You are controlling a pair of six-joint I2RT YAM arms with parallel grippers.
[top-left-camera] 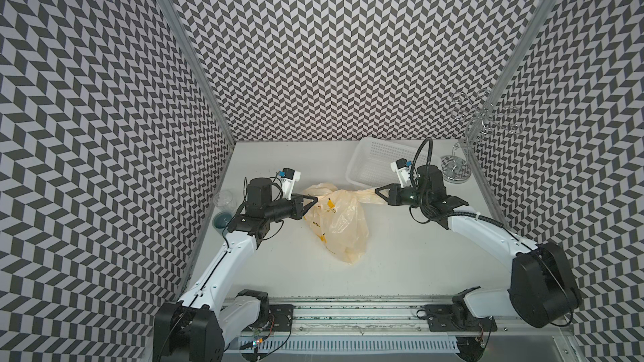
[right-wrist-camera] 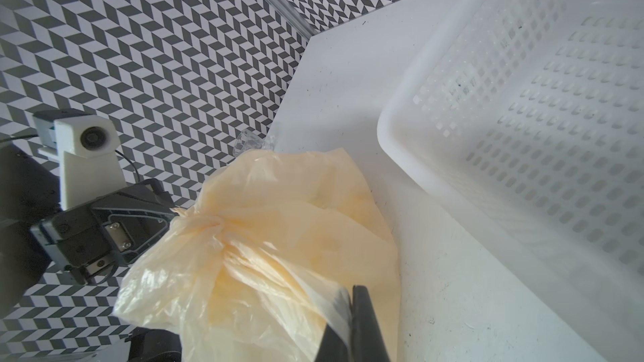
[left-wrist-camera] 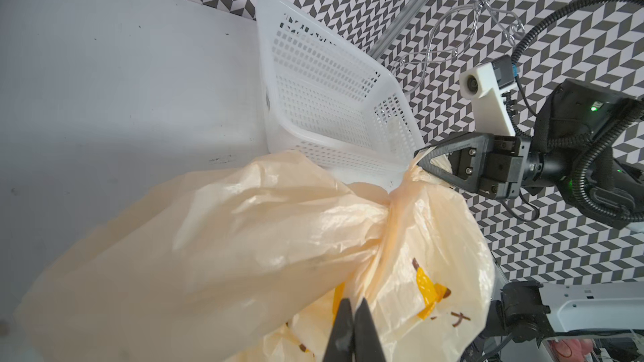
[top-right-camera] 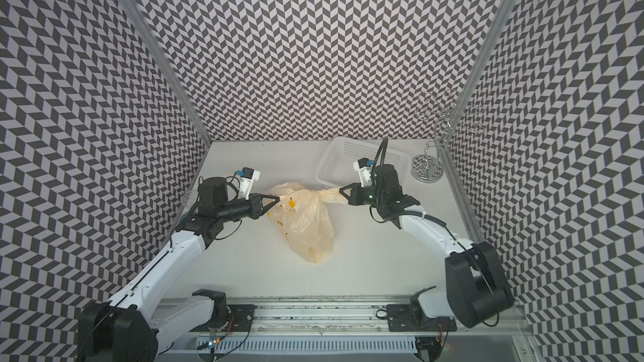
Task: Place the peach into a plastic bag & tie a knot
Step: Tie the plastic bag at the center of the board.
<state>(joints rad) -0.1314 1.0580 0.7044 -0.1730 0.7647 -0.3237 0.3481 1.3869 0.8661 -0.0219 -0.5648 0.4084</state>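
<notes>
The cream-yellow plastic bag [top-left-camera: 343, 228] with banana prints lies mid-table, seen in both top views [top-right-camera: 306, 228]. Its handle strips are bunched into a knot [left-wrist-camera: 393, 200] between the two grippers, also seen in the right wrist view [right-wrist-camera: 209, 221]. My left gripper [top-left-camera: 316, 199] [left-wrist-camera: 353, 302] is shut on one strip right at the bag's left side. My right gripper [top-left-camera: 375, 190] [right-wrist-camera: 350, 290] is shut on the other strip [top-left-camera: 364, 196], stretched out to the right. The peach is hidden.
A white perforated basket [top-left-camera: 369, 165] stands at the back right, just behind the right gripper. A chrome wire stand [top-left-camera: 456, 168] rises in the far right corner. A clear cup [top-left-camera: 224, 200] and a bluish round lid [top-left-camera: 222, 219] sit by the left wall.
</notes>
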